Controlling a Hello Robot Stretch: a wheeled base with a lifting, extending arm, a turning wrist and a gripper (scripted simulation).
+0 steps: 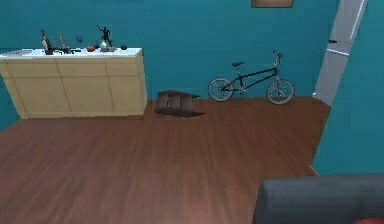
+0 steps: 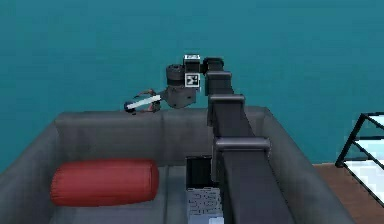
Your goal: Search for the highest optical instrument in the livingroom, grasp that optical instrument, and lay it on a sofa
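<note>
**Fig. Arm side view and forward view, placing stage.** The arm (image 2: 236,135) was shown reaching out over the sofa (image 2: 95,128). At its far end the gripper (image 2: 164,99) held a pale, slender object (image 2: 141,103), taken to be the optical instrument. The object hung clear of every surface against the teal wall. How wide the fingers stood could not be told.

The object's long axis was seen to run out from the fingers toward the arm side view's left, tilted slightly downward, its free end pointing away from the gripper. The sofa's seat lay below the held object, with the backrest rim just under it in the picture. Whether the object stood over the seat or over the backrest could not be told.

On the seat a red cushion (image 2: 105,183) was laid lengthwise at the left, and a flat grey item (image 2: 204,198) lay just beside the arm. The bare seat between them was judged the likeliest resting place, to be reached by lowering. In the forward view the sofa's dark edge (image 1: 320,198) was shown at lower right.
</note>
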